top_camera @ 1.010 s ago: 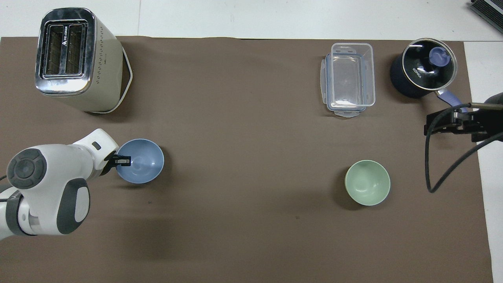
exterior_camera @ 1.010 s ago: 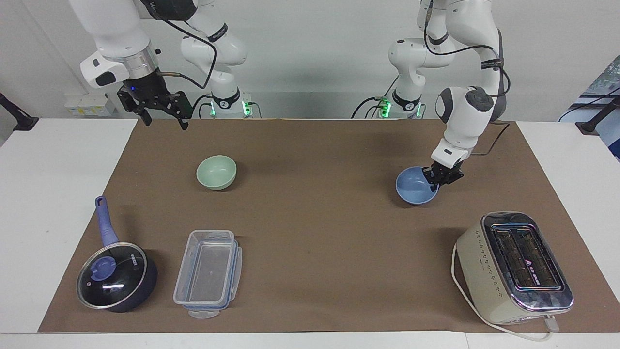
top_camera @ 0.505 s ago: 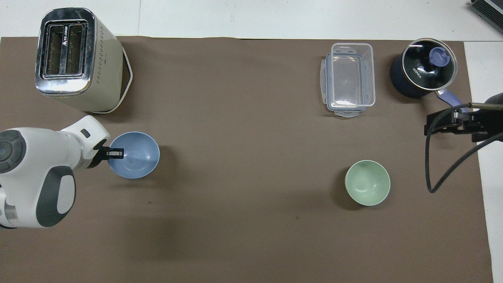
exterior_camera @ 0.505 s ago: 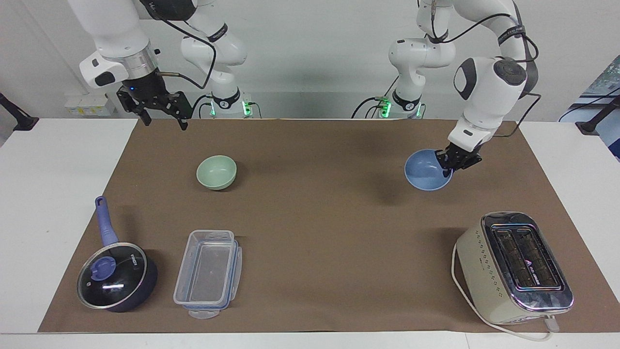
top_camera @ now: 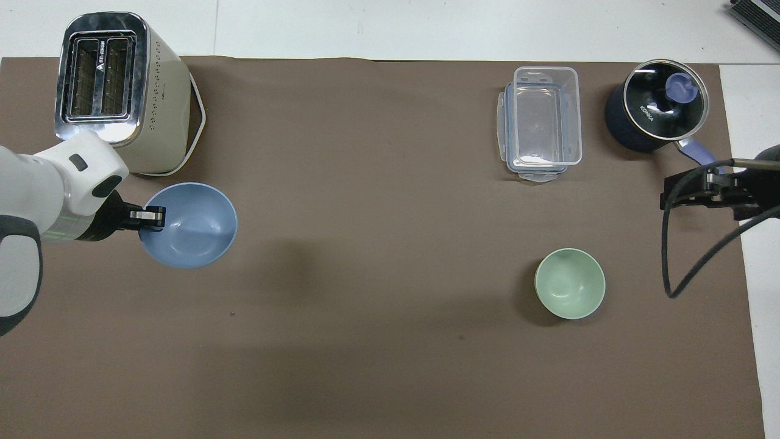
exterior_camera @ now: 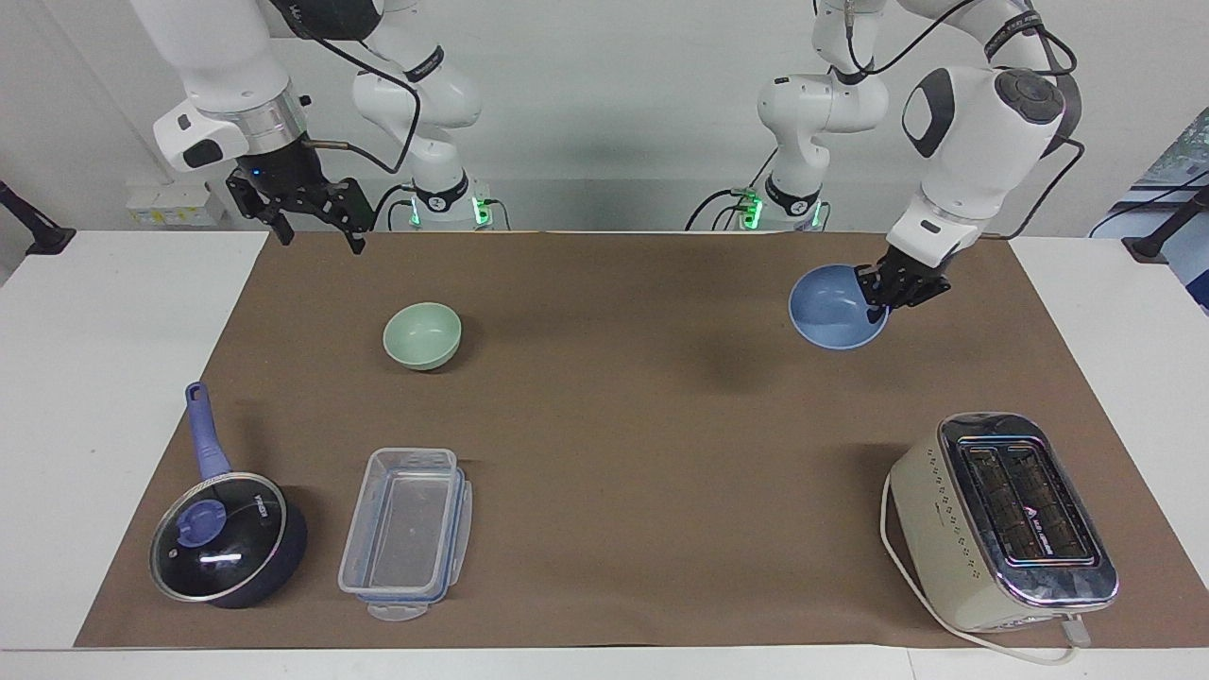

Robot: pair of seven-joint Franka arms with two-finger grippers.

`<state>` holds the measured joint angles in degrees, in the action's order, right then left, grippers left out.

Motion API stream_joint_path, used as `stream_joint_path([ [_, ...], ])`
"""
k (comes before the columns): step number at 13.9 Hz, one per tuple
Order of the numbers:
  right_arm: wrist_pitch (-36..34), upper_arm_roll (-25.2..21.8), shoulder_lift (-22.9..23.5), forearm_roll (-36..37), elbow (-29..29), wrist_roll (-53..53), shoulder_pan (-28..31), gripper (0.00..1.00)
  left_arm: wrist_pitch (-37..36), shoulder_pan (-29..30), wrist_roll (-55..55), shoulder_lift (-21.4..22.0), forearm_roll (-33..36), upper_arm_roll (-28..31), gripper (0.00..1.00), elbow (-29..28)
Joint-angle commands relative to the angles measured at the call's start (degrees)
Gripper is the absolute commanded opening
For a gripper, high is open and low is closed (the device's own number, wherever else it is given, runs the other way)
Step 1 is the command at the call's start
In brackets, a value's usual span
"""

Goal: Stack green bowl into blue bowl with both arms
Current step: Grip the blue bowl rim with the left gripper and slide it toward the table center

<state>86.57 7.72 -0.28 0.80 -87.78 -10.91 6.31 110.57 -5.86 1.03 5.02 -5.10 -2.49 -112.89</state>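
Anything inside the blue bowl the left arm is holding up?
Nothing: the blue bowl is empty apart from one finger of the left gripper hooked over its rim; that finger covers a bit of wall.

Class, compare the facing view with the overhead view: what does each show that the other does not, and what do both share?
Only the facing view shows both arm bases, and that the blue bowl hangs above the mat, shadow apart. Only the overhead view shows the dark ribbed object in its top right corner. Both show the left gripper clamped on the blue bowl's rim, the green bowl on the mat, the waiting right gripper open, the clear container and the lidded saucepan.
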Motion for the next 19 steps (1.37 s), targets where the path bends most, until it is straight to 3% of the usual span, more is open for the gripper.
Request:
stream_joint_path([
  [1,0.5,0.1,0.0,-0.3,0.0,-0.4,0.5,1.0,2.5,-3.9,0.8,0.3,-1.7,0.5,0.0,-2.2],
  [6,0.9,0.0,-0.1,-0.3,-0.4,-0.2,0.5,1.0,16.3,-12.5,3.5,0.5,-3.5,0.5,0.0,-11.8],
  [10,2.9,0.0,-0.9,-0.3,-2.0,-0.2,0.5,1.0,25.9,-21.4,8.2,-2.2,-3.5,0.6,0.0,-16.8],
  [14,3.5,0.0,-1.6,-0.2,-3.3,-0.2,1.2,1.0,28.4,-28.1,10.2,-4.8,-3.5,0.6,0.0,-18.9],
  [16,6.7,0.0,-3.6,-0.2,-6.8,-0.2,1.2,1.0,31.1,-30.0,12.8,-6.7,-3.5,0.6,0.0,-19.5],
  [17,8.2,0.0,-4.5,-0.2,-9.5,-0.2,1.2,1.0,31.4,-30.1,14.9,-6.7,-3.5,0.6,0.08,-19.6],
  [19,9.7,-0.1,-5.0,-0.2,-12.4,-0.2,1.2,1.0,31.4,-30.7,16.6,-6.7,-3.5,0.6,0.7,-19.6],
])
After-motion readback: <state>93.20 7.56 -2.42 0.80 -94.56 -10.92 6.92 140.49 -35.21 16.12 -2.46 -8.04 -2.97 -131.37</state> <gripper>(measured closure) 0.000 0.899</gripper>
